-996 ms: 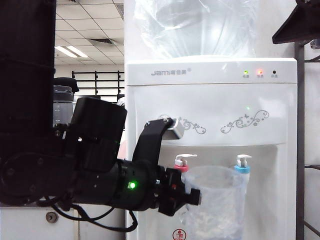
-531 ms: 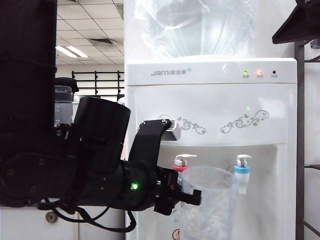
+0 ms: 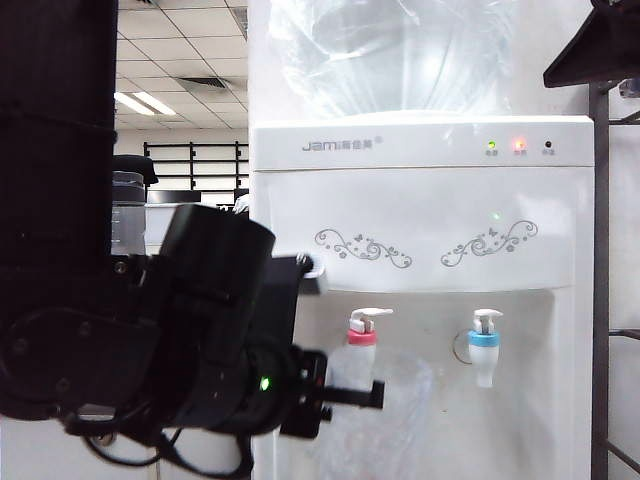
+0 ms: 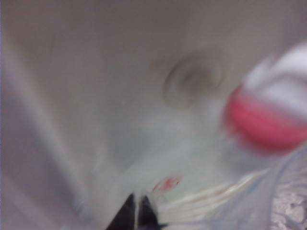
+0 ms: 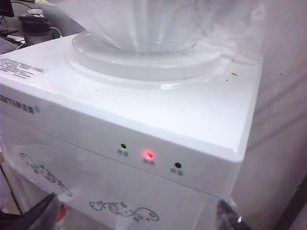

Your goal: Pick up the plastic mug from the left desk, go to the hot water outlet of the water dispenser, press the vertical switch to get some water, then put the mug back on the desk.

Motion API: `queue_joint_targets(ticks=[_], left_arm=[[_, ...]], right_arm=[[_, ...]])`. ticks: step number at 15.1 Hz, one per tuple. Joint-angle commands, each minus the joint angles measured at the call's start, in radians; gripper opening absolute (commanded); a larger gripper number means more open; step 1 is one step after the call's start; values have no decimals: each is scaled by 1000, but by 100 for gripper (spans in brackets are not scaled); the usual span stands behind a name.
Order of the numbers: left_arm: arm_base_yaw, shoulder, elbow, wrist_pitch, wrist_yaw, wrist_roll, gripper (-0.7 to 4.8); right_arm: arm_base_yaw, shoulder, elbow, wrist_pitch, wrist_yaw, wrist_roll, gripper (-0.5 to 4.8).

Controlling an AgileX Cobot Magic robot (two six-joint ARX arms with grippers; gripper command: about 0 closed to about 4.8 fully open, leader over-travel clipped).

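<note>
Right, near to far:
- Left arm fills the lower left of the exterior view, black, green light lit on the wrist. Left gripper (image 3: 350, 397) reaches toward the dispenser recess, just below the red tap.
- Left fingers (image 4: 136, 218) are closed tight; only their dark tips show at the edge of the left wrist view, which is heavily blurred.
- Mug (image 3: 385, 425) sits at the left fingers, clear plastic, smeared in the exterior view, under and slightly right of the red tap. The rim and wall show in the left wrist view too. The grip point on the mug can't be made out.
- Red tap (image 3: 362, 336) with its white lever (image 3: 371, 315) is directly above the mug. Whether mug and lever touch: can't tell.
- Blue tap (image 3: 484, 341) is well to the right, clear of the mug.
- Right gripper (image 5: 136, 218) hangs high by the dispenser top, fingers spread wide, nothing between them.
- Dispenser (image 3: 420, 215) is white, red lamp (image 5: 149, 155) lit, big clear bottle (image 3: 395, 55) on top.
- Bench (image 3: 60, 445): only a strip of grey front shows low left behind the arm.
</note>
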Motion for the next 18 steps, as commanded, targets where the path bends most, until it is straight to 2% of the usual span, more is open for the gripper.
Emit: queue_joint_targets(ticks=[1, 6, 8, 12, 16, 18], left_arm=[[6, -8, 6, -48, -52, -28, -5], [6, -8, 5, -120, -20, -59, -5], [6, -8, 5, -124, 0, -120, -5], [6, -8, 6, -125, 32, -146, -5], [6, -8, 6, -132, 34, -238, -5], [6, -7, 5, -141, 36, -256, -5]], right_arm=[[0, -3, 6, 10, 5, -3, 427], [0, -3, 6, 11, 3, -3, 427], [0, -3, 6, 10, 3, -3, 427], [0, -3, 6, 10, 3, -3, 427], [0, -3, 6, 11, 3, -3, 427], [0, -3, 6, 10, 3, -3, 427]])
